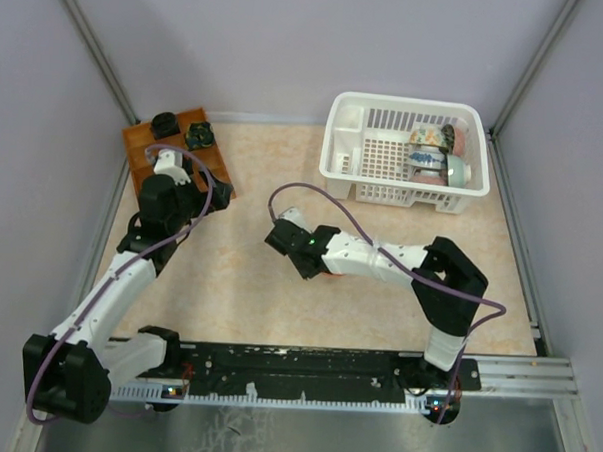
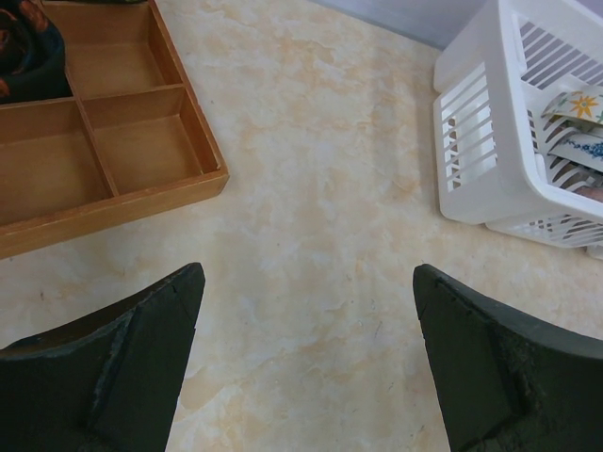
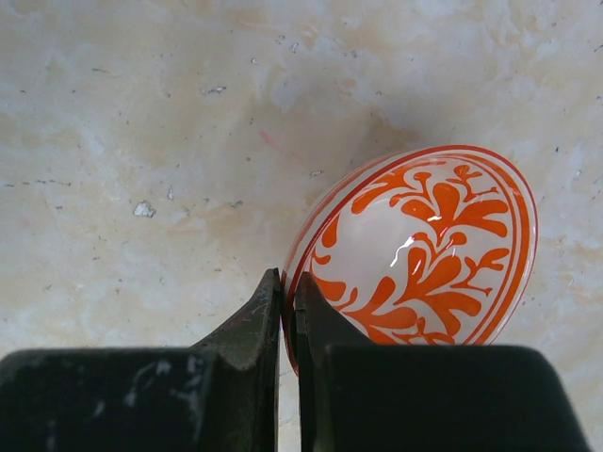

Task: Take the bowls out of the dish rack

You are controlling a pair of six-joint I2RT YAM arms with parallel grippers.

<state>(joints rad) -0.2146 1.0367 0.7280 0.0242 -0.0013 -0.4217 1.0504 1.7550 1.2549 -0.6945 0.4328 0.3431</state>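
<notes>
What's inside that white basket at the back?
A few patterned bowls stand on edge in the right half of the basket; its left half shows only bare grid. They overlap, so their exact number and anything behind them are hidden.

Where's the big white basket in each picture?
Top external: the dish rack sits at the top right, with bowls inside.
Left wrist: its corner shows at the right edge.
Right wrist: not in it.
Shared landmark: the marbled beige table, seen in all three.
</notes>
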